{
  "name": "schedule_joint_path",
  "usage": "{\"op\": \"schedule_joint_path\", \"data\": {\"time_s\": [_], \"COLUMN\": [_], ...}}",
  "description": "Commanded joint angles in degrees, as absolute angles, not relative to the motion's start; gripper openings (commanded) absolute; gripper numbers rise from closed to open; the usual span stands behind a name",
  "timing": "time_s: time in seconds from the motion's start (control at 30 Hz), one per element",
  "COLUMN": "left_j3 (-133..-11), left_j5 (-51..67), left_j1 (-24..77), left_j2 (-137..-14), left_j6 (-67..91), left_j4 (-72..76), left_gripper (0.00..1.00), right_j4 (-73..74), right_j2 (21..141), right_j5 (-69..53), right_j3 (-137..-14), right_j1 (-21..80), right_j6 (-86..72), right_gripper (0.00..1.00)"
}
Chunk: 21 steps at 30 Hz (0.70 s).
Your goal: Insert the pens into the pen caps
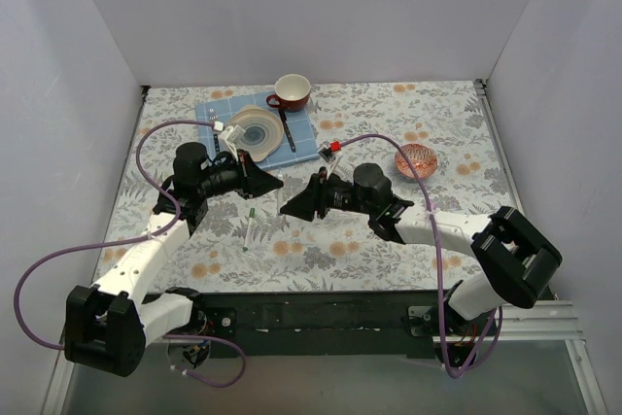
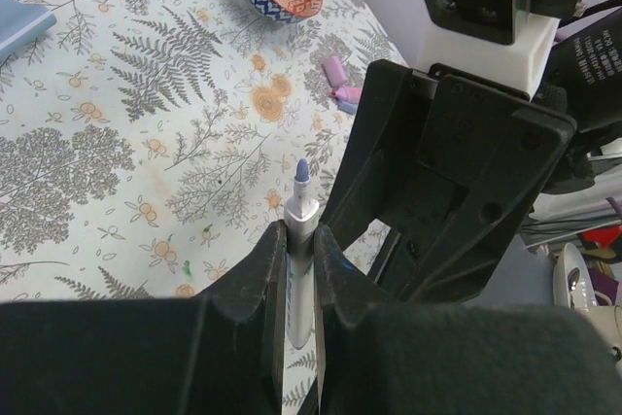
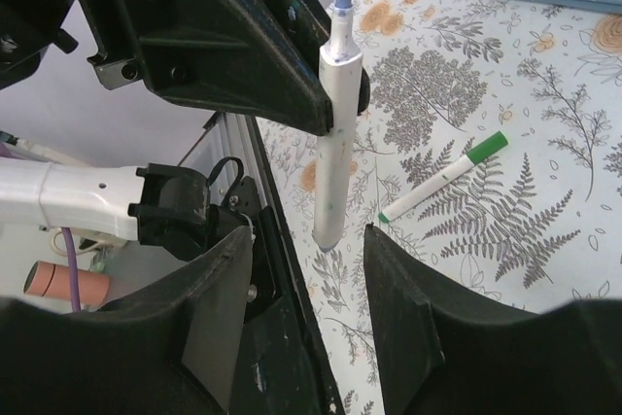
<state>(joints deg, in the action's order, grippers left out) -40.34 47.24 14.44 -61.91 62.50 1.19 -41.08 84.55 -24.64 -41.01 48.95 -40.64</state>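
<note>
Pens: one green-tipped pen (image 3: pixel 442 177) lies on the bench (image 1: pixel 389 240) ahead of the right jaws. Left jaws pinch the blue-tipped pen (image 2: pixel 301 206), tip poking past them. Right jaws are spread, empty, flanking its tail end. Pink and lilac caps (image 2: pixel 340 85) lie beyond the left jaws. Reads as pen presented, no cap yet. Next: right closes on the pen's tail end.

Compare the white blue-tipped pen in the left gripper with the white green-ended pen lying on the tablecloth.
The white pen with a blue tip is clamped in the shut left gripper, lifted off the table. The white pen with green ends lies loose and flat on the floral tablecloth, with nothing touching it. Their tip colours differ, blue against green. Both are slim, white-barrelled sticks with no separate cap being pushed on.
</note>
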Motion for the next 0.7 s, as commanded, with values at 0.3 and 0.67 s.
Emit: {"op": "schedule_joint_path", "data": {"time_s": [0.3, 0.67], "left_j3": [-34.11, -34.1], "left_j5": [46.67, 46.75], "left_j1": [17.05, 17.05], "left_j2": [-58.8, -58.89], "left_j6": [74.7, 76.81], "left_j4": [16.87, 18.63], "left_gripper": [0.0, 0.11], "right_j4": [-50.36, -50.01], "right_j2": [87.01, 85.96], "right_j5": [-25.31, -24.7], "right_j3": [-43.77, -42.28], "right_j1": [49.66, 49.57], "right_j6": [-42.1, -42.01], "right_gripper": [0.55, 0.01]}}
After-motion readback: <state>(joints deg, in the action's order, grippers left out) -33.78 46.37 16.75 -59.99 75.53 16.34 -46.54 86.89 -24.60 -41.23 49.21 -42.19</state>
